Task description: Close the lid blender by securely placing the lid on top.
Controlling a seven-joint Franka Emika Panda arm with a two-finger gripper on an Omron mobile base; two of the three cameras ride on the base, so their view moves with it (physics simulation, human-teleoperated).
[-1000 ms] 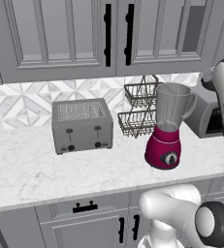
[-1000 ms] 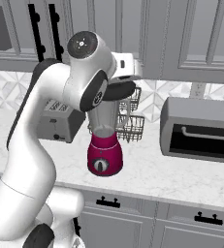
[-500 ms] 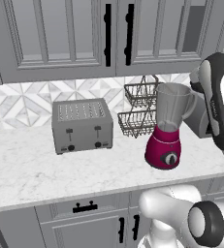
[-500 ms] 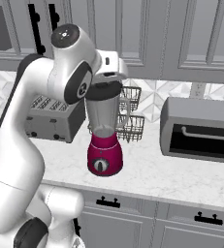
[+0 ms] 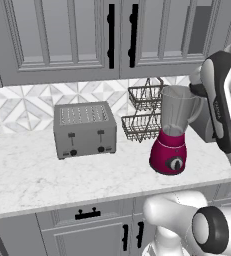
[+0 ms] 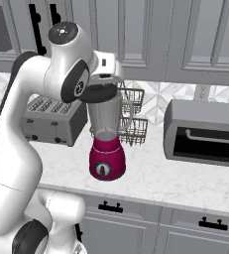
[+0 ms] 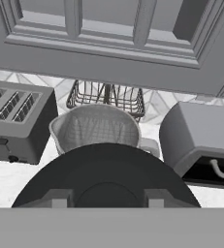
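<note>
The gripper (image 7: 106, 201) holds the lid (image 7: 106, 177) (a flat black disc) just short of the blender (image 6: 106, 144), whose open jar mouth lies slightly ahead and below, the wire basket (image 7: 106, 97) beyond it.

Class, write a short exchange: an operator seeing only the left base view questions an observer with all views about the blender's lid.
Operator: The white arm blocks me. Where is the small round black lid?
Observer: Right base view: close above the rim of the translucent grey jar of the magenta-based blender.
Operator: Is it held?
Observer: Hand view: the gripper grips it, and the jar mouth lies open beyond its edge.
</note>
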